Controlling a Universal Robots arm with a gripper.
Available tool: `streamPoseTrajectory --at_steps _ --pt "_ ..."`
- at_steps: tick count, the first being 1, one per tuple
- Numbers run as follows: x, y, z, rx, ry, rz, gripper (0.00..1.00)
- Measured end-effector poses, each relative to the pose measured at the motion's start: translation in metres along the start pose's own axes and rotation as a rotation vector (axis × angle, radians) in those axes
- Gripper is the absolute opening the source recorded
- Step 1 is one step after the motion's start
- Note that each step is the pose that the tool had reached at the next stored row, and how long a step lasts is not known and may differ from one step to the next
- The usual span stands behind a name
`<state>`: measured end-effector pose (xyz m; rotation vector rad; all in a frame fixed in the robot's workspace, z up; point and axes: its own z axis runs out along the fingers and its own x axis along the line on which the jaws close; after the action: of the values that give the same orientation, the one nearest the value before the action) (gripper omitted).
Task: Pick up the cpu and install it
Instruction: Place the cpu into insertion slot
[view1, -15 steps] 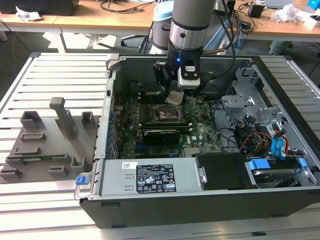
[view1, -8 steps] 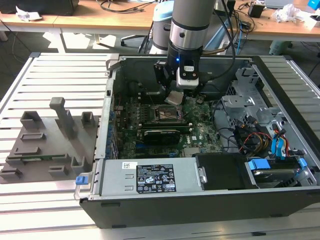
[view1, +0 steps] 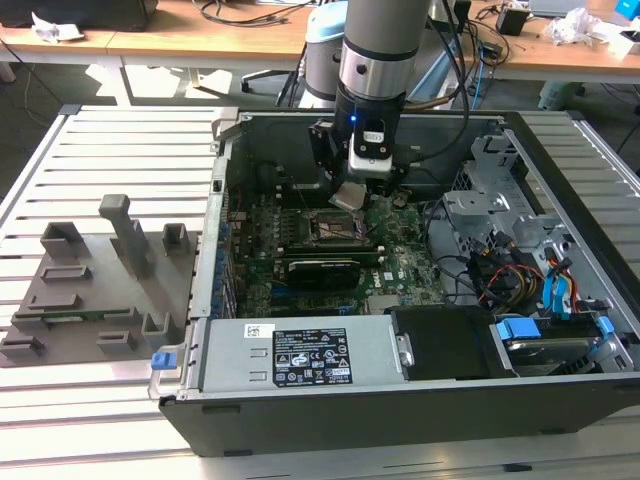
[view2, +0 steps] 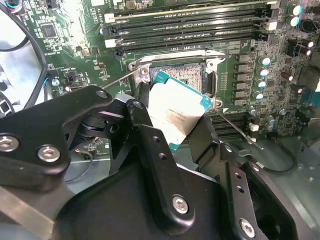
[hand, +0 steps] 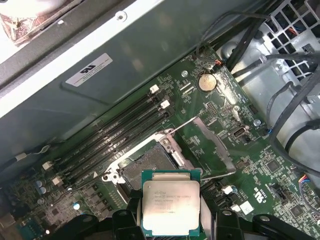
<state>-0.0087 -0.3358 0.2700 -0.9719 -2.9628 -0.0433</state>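
Note:
The cpu (view2: 174, 112) (hand: 170, 207) is a flat square chip with a silvery top and a teal rim. My gripper (view2: 172, 125) is shut on it, one black finger (view2: 142, 117) on each side edge. In the exterior view the cpu (view1: 349, 196) hangs tilted under the gripper (view1: 352, 190), just above the motherboard inside the open computer case (view1: 200, 300). The open socket (hand: 150, 167) (view2: 182, 75) (view1: 335, 228) lies below the chip, its metal frame flipped up.
Memory slots (hand: 115, 135) run beside the socket. A graphics card (view1: 322, 270) lies in front of it. Cables and a drive cage (view1: 520, 250) crowd the exterior view's right. A grey tray with upright blocks (view1: 95, 285) sits on the slatted table at the left.

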Motion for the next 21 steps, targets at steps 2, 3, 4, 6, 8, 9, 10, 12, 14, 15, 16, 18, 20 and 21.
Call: streamPoseTrajectory --at_steps 2,3,4,6,8,9,10,12,14,15,16,18,20,21 --pt "0.0 0.0 0.0 0.0 -0.0006 0.014 0.55" --pt "0.0 0.0 0.0 -0.0001 -0.0008 0.022 0.55" --pt "0.0 0.0 0.0 -0.0001 -0.0012 0.031 0.55" --pt "0.0 0.0 0.0001 -0.0003 -0.0015 0.042 0.55" --pt "0.0 0.0 0.0001 -0.0005 -0.0021 0.059 0.55" --pt "0.0 0.0 0.0001 -0.0005 -0.0024 0.067 0.55" --pt "0.0 0.0 0.0001 -0.0005 -0.0026 0.071 0.55" --pt "0.0 0.0 0.0001 -0.0006 -0.003 0.082 0.55" --pt "0.0 0.0 0.0001 -0.0006 -0.0033 0.091 0.55" --pt "0.0 0.0 0.0001 -0.0007 -0.0035 0.096 0.55" --pt "0.0 0.0 0.0002 -0.0007 -0.0037 0.101 0.55" --pt "0.0 0.0 0.0001 -0.0007 -0.0041 0.112 0.55" --pt "0.0 0.0 0.0002 -0.0007 -0.0047 0.123 0.55" --pt "-0.0001 0.0001 0.0002 -0.0007 -0.0049 0.129 0.55"
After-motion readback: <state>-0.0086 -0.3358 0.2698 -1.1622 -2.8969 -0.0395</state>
